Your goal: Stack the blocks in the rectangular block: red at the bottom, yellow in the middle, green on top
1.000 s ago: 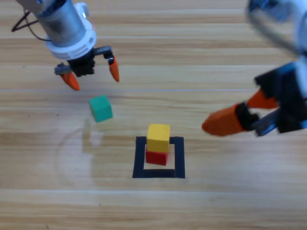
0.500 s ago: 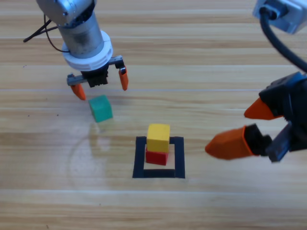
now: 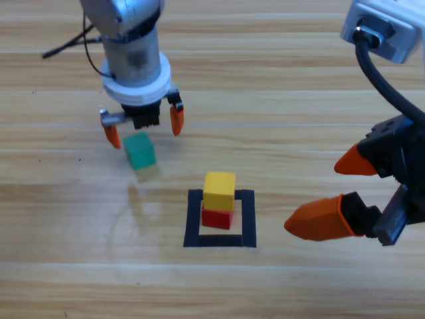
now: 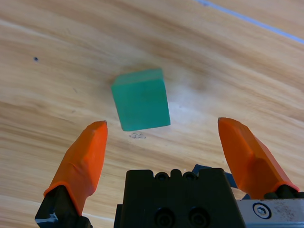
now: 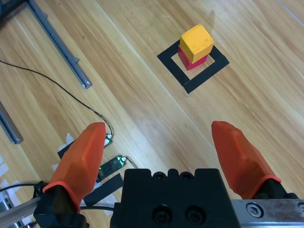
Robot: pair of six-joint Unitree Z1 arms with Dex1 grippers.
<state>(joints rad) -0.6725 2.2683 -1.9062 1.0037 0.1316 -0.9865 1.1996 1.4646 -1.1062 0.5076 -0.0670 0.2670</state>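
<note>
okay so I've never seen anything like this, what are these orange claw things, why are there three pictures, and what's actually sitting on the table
The orange claws are the two-jawed grippers of two grey robot arms working at a wooden table. One picture comes from a fixed camera above the table; the other two come from cameras on each arm's wrist, looking out between that arm's own jaws.

On the table a square of black tape marks the stacking spot. Inside it a yellow cube sits on a red cube. A green cube lies apart, on bare wood.

The left gripper hangs just over the green cube, jaws open to either side of it, not touching it. The right gripper waits off to the side, also open. Neither holds anything.
</note>
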